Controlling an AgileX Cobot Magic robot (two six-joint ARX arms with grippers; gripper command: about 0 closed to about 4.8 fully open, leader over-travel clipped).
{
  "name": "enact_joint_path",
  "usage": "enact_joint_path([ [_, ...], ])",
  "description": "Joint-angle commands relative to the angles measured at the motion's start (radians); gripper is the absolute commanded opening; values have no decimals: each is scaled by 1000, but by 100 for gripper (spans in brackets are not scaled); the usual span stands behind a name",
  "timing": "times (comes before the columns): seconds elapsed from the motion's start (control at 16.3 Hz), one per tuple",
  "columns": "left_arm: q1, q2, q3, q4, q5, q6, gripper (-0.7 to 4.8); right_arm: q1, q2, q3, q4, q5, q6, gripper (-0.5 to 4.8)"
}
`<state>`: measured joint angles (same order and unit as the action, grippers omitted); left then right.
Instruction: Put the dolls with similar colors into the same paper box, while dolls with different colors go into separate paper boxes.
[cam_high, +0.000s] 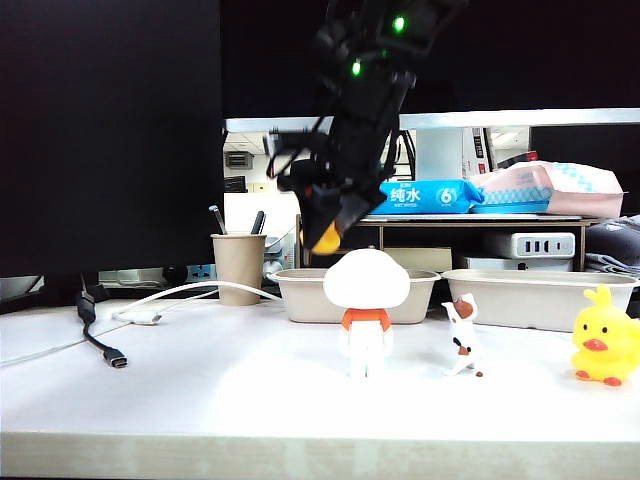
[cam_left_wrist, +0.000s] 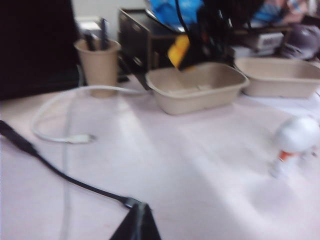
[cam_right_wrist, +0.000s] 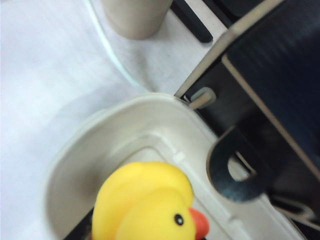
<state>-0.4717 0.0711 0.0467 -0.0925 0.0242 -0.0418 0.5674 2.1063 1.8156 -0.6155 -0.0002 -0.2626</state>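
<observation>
**Duck held above the left paper box**

Over the back of the white table (cam_high: 200, 400), the right gripper (cam_high: 328, 232) hangs from its black arm, its jaws clamped on a yellow rubber duck (cam_right_wrist: 145, 205) just above the left paper box (cam_high: 300, 290). The right wrist view looks down past the duck's head and orange beak into that box, whose pale floor lies bare beneath it. The left wrist view catches the same duck as a yellow shape at the box's far rim.

The second paper box (cam_high: 540, 295) sits just beside the first, to its right in the exterior view. In front of the boxes stands the white round-headed figure (cam_high: 366, 310) with an orange collar, upright and seen from behind. Near it, to the right, the tiny white animal with brown patches (cam_high: 462, 335) also stands upright. The other yellow duck (cam_high: 604, 345) rests at the table's right edge, well apart from the gripper.

The left gripper (cam_left_wrist: 136, 225) shows only as a dark tip low over the table's near side in its own wrist view; it is closed. A tan paper cup (cam_high: 238, 266) holding pens stands left of the boxes, with a white cable (cam_high: 190, 292) and a black cable (cam_high: 95, 325) trailing beside it.
</observation>
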Motion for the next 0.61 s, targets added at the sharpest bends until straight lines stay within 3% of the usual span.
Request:
enact_joint_path([
  [0.06, 32, -50, 1, 10, -2, 1, -5, 1, 34, 5, 20, -2, 0, 183],
  [0.31, 31, -68, 1, 19, -1, 1, -5, 1, 59, 5, 48, 0, 4, 194],
  [0.37, 31, -68, 1, 19, -1, 1, -5, 1, 59, 5, 53, 0, 5, 252],
  [0.43, 31, -68, 1, 19, -1, 1, -5, 1, 59, 10, 48, -2, 10, 392],
  [0.49, 31, -68, 1, 19, -1, 1, -5, 1, 59, 12, 44, -2, 12, 467],
  [0.61, 30, -68, 1, 19, -1, 1, -5, 1, 58, 38, 1, -2, 22, 467],
])
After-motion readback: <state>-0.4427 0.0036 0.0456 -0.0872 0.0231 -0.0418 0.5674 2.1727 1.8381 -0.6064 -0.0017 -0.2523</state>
